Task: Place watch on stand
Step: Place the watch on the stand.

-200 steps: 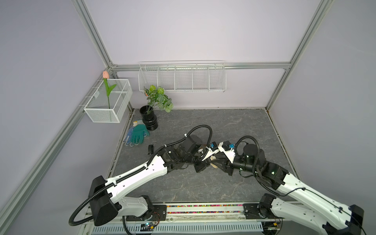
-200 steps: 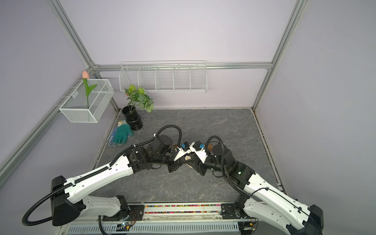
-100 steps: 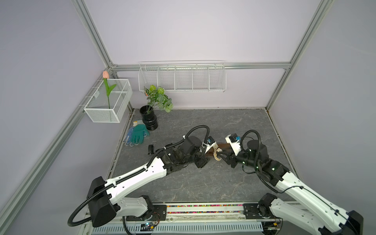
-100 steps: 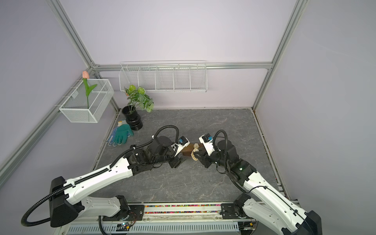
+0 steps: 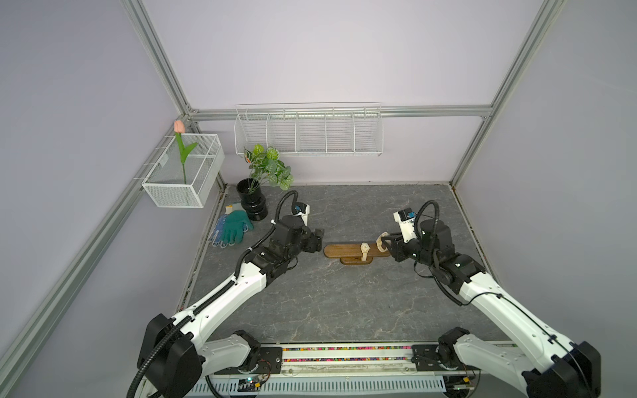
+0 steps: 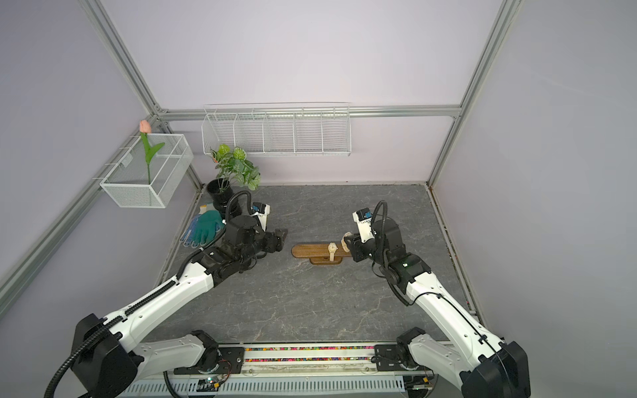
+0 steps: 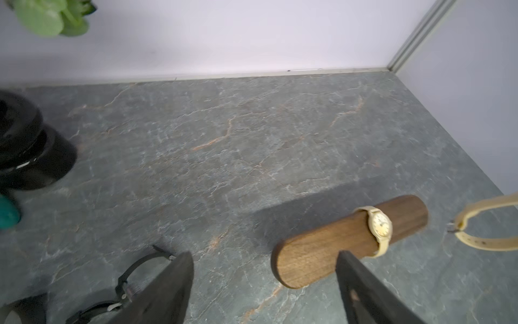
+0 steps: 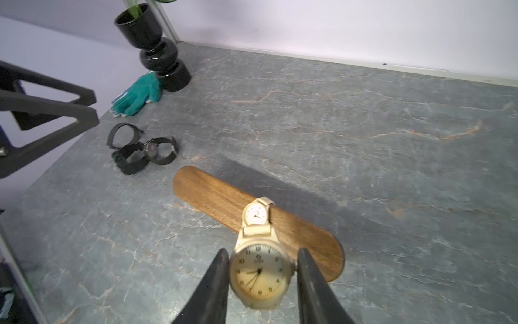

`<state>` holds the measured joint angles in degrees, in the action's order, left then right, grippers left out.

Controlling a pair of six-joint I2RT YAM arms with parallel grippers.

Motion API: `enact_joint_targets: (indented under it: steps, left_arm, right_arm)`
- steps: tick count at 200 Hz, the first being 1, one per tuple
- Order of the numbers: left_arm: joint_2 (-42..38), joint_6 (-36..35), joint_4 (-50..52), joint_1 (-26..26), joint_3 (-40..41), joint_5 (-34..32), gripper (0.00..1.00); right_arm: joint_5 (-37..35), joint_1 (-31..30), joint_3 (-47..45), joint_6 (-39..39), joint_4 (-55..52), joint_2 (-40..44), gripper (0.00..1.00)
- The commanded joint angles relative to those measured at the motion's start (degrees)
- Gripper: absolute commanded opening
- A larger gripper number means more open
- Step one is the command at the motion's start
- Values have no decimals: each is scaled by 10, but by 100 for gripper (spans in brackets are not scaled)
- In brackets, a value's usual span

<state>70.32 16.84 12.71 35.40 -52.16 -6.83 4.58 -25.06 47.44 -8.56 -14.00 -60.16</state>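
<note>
Right gripper (image 8: 263, 252): fingers pinch the watch (image 8: 260, 273) across the sides of its round case, dial facing the wrist camera, nothing else held. Left gripper (image 7: 263, 255): fingers spread wide and empty, at the stand's (image 5: 341, 249) end nearer the left arm. Location of the watch: in the air just beyond the opposite end of the stand, apart from the wood in the left wrist view, where its cream strap appears buckled into a loop. A small watch (image 8: 256, 214) already sits round the bar, towards the right arm's end. Black watches (image 8: 140, 153) lie on the table (image 8: 364, 140) close to the left gripper. Assessment of handling: the watch is judged light, with a rigid metal case, a glass face liable to scratching and a soft strap that will sag and swing. The smooth curved case sides offer little purchase, so it may pivot or slip between the pads; the present hold across the case is the soundest, leaving the loop free. The loop must slide over the bar's rounded end. The stand rests on a small foot and may shift or tip if the strap drags.
</note>
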Motion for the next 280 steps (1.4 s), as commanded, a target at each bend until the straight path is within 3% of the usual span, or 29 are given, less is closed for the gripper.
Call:
enact_joint_targets:
  steps: [1,43,91,138,206,280]
  left_arm:
    - [31,73,-5,-20,13,2,82]
    - [86,107,-14,-38,15,47,82]
    - [129,118,-27,-38,18,64,80]
    - [154,100,-59,-38,16,133,76]
    - [213,67,-100,-32,4,240,70]
    - [228,58,-119,-1,-9,267,64]
  right_arm:
    - [-37,30,13,7,-7,-15,30]
    - [-70,79,5,0,8,-47,30]
    - [-84,81,-14,-3,29,-89,29]
    - [-75,81,-40,-10,65,-122,28]
    - [-48,56,-44,-28,72,-153,28]
    - [-64,18,-44,-48,51,-154,29]
